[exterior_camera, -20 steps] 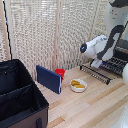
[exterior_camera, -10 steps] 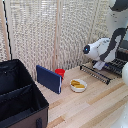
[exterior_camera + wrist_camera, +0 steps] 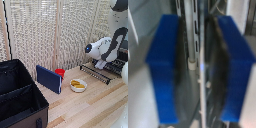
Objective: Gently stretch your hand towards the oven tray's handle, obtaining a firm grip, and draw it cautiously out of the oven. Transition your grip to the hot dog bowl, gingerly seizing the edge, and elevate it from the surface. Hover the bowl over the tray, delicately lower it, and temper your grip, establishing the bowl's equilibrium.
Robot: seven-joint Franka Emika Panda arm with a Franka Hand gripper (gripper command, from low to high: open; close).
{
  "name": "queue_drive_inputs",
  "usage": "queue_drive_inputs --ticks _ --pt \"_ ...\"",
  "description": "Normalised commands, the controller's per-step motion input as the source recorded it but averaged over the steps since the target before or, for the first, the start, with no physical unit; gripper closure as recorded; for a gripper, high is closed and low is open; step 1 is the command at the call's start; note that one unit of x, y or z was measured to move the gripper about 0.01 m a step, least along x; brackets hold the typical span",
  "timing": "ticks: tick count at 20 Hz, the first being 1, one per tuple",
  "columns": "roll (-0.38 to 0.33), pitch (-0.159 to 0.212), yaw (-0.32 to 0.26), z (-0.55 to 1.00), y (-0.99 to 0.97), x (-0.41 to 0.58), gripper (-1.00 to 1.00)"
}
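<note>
The oven [image 3: 119, 66] stands at the exterior view's right edge, its door [image 3: 94, 73] dropped open in front. My gripper [image 3: 103, 63] reaches down toward the oven mouth, its fingers hard to make out there. In the wrist view my gripper [image 3: 200, 75] is partly open and closing, and the blue pads [image 3: 163, 70] stand on either side of thin silvery bars [image 3: 191, 45], apparently the oven tray, without touching them. The hot dog bowl [image 3: 78, 85], white with yellow pieces, rests on the wooden table away from the gripper.
A red cup [image 3: 60, 73] stands behind a dark blue book-like box [image 3: 49, 79], beside the bowl. A big black fabric case [image 3: 19, 99] fills the exterior view's left. A slatted screen [image 3: 55, 35] backs the table [image 3: 95, 107].
The arm has edged slightly toward the oven. The bowl, cup and case have not moved.
</note>
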Motion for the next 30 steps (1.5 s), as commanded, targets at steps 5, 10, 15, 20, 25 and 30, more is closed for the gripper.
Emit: queue_drive_inputs --ticks 5,10,15,20,25,30 --pt "0.243 0.025 -0.078 0.05 0.23 0.0 1.0" --pt "0.044 0.0 -0.086 -0.04 0.81 -0.002 1.0" --pt "-0.02 0.0 -0.114 -0.1 0.88 0.057 1.0" --pt "-0.072 0.003 -0.095 -0.06 0.79 -0.007 1.0" --pt "-0.006 0.022 0.014 -0.02 0.17 0.044 -1.0" --pt "0.047 0.02 0.066 0.03 0.0 0.002 -1.0"
